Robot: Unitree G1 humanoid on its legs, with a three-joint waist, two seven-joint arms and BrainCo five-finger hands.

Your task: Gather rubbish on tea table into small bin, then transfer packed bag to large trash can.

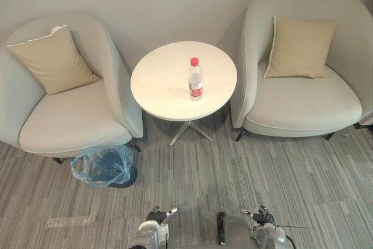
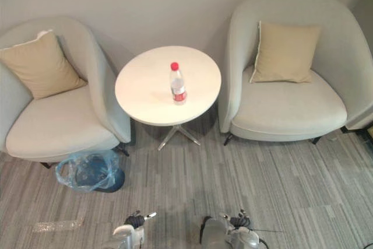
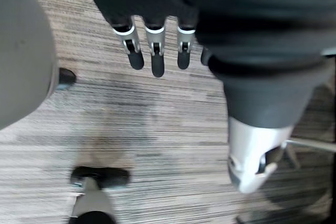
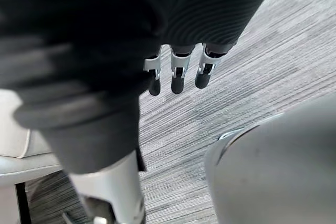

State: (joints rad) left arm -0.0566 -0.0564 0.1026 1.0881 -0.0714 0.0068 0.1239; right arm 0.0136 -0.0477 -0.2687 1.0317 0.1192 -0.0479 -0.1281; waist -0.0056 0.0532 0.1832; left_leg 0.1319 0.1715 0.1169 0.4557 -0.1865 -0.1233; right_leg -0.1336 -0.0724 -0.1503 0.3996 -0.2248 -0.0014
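Observation:
A clear plastic bottle (image 1: 195, 80) with a red cap and red label stands upright near the middle of the round white tea table (image 1: 157, 83). The small dark bin (image 1: 105, 167), lined with a blue see-through bag, sits on the carpet to the table's front left, beside the left armchair. My left hand (image 1: 155, 216) and right hand (image 1: 260, 216) hang low at the near edge, far from the table. Both wrist views look down at the carpet. The left hand's fingers (image 3: 152, 51) are straight and hold nothing, and so are the right hand's fingers (image 4: 177, 74).
A pale armchair (image 1: 70, 118) with a tan cushion stands left of the table, and another (image 1: 303, 100) stands on the right. A wall runs behind them. A flattened piece of clear plastic (image 1: 70, 221) lies on the striped grey carpet at the near left.

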